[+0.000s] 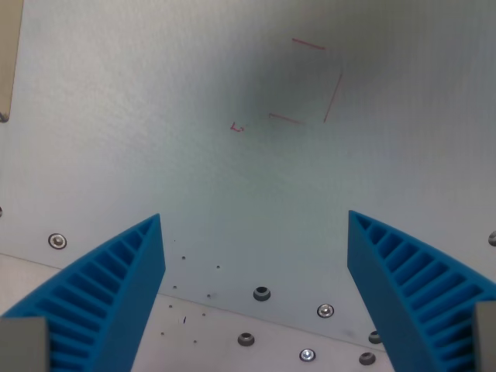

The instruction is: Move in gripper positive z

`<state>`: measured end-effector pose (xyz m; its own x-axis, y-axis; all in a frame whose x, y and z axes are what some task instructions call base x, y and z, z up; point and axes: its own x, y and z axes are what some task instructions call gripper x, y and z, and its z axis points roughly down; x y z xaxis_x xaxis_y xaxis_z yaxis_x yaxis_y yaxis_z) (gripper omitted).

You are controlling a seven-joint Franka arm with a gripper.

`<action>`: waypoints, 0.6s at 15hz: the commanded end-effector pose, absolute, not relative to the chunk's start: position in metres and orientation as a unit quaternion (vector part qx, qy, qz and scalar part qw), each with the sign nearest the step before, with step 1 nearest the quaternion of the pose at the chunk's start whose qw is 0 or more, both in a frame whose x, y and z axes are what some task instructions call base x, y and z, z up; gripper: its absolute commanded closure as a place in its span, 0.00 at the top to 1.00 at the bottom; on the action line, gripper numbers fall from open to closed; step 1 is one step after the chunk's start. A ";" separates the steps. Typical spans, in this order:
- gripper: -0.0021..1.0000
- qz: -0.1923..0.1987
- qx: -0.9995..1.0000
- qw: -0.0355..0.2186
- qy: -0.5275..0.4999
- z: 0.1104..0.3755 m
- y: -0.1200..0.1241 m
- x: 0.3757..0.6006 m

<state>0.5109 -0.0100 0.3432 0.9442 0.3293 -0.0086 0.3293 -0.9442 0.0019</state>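
Observation:
My gripper point(256, 221) is open and holds nothing. Its two blue ribbed fingers point(116, 287) rise from the bottom corners of the wrist view, one at the wrist view's left and one at the wrist view's right point(403, 279). Below them lies a pale grey-white plate point(155, 116). Thin red lines point(318, 81) drawn on the plate form part of a square at the upper middle, with a small red mark point(238, 127) to its left. The gripper's dim shadow falls over the square.
Several screws and holes point(262, 294) sit in the plate's near edge between the fingers. One more screw point(57, 241) is at the wrist view's left. A beige edge point(8, 62) shows at the top left corner.

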 end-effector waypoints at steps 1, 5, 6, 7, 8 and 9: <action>1.00 -0.002 0.986 0.002 0.167 0.341 -0.010 0.511; 1.00 -0.002 0.986 0.002 0.167 0.321 -0.010 0.511; 1.00 -0.002 0.986 0.002 0.167 0.316 -0.010 0.511; 1.00 -0.002 0.986 0.002 0.167 0.311 -0.010 0.511; 1.00 -0.002 0.986 0.002 0.167 0.306 -0.010 0.511; 1.00 -0.002 0.986 0.002 0.167 0.301 -0.010 0.511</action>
